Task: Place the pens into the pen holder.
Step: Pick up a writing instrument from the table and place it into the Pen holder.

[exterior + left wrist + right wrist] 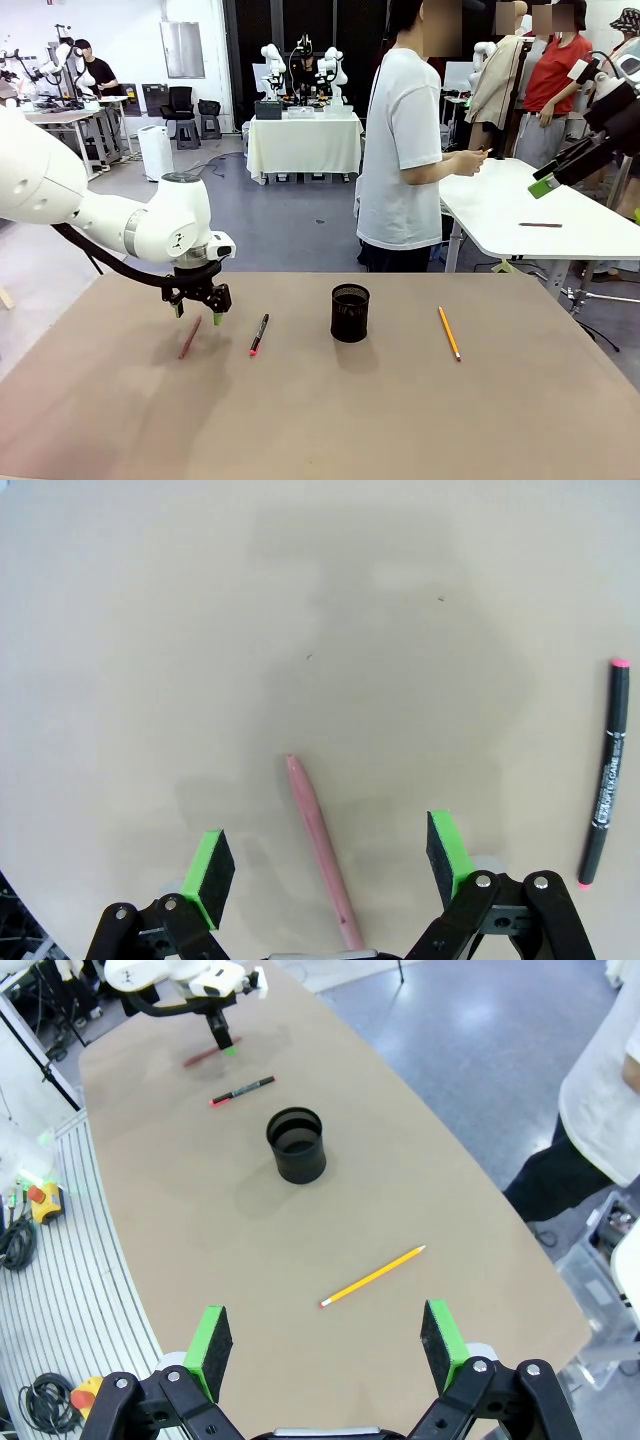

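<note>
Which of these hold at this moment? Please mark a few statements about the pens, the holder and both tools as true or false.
1. The left tool is open, and the reddish-brown pen lies between its fingers in the left wrist view. True.
2. The pen holder already has one pen in it. False: all three lie flat on the table.
3. The yellow pencil lies on the holder's right in the front view, apart from it. True.
4. The right tool is shut on the black pen. False: it is open and holds nothing, high above the table; that pen lies between the reddish-brown pen and the holder.
</note>
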